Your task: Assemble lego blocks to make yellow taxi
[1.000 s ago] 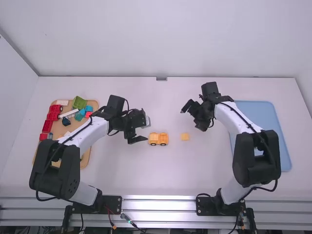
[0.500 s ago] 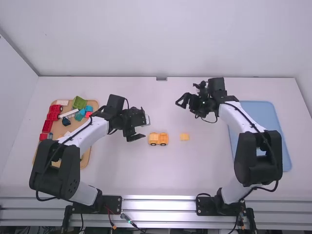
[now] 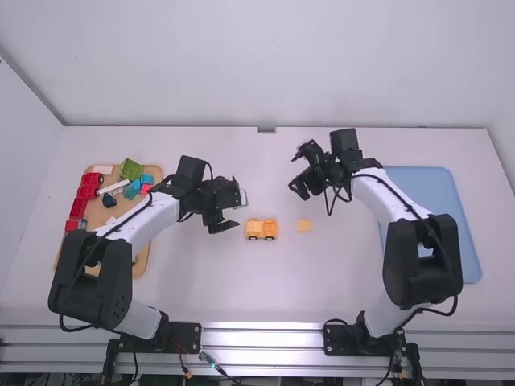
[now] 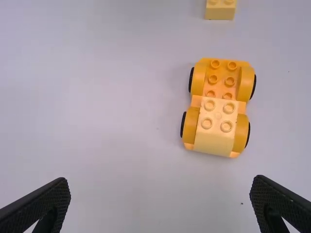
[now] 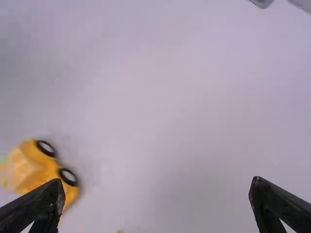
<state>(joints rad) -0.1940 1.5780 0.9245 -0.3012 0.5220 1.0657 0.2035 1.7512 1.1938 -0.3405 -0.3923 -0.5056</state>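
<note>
Yellow car (image 3: 261,229), high view: it sits upright on the white table (image 3: 265,293), between your two arms and apart from both grippers.
Yellow block (image 3: 305,226), high view: lying loose near the car, on the right arm's side of it.
Left gripper (image 3: 240,212), high view: you have it just beside the car, a little farther from you, touching nothing.
Right gripper (image 3: 298,171), high view: over the table, farther from you than the car and the loose block.
Tan tray (image 3: 96,213), high view: on your far left, holding red, green, blue and white pieces.
Blue tray (image 3: 441,193), high view: on your far right, partly behind the right arm.
Car, left wrist view: a pale yellow studded piece (image 4: 216,121) sits on one end; you can see bare studs on the other.
Left gripper (image 4: 160,187), left wrist view: fingers spread wide, with nothing pinched.
Right gripper (image 5: 158,189), right wrist view: spread wide too, empty; one finger partly covers your view of the blurred car.
</note>
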